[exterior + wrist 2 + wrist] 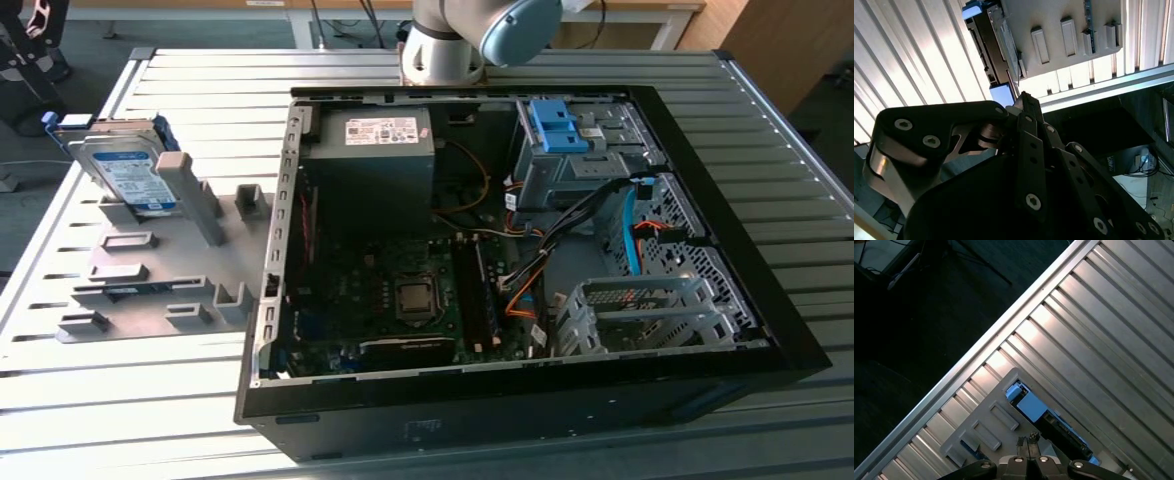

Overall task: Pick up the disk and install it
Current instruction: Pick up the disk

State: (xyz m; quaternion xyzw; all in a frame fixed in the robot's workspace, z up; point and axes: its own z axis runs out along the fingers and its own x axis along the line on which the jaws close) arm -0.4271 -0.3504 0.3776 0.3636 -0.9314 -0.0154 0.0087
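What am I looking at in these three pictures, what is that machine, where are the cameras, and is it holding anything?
It is a robot arm with a two-fingered gripper. The exterior view looks down from off the arm at a slatted metal table. On it stand an open computer case and, at the exterior view's left, a grey rack. The disk, silver with a blue frame, stands on edge in that rack. The two wrist views come from cameras riding on the arm; both show the black gripper up close, with the rack and disk beyond it. The gripper is shut and holds nothing; the disk is untouched.
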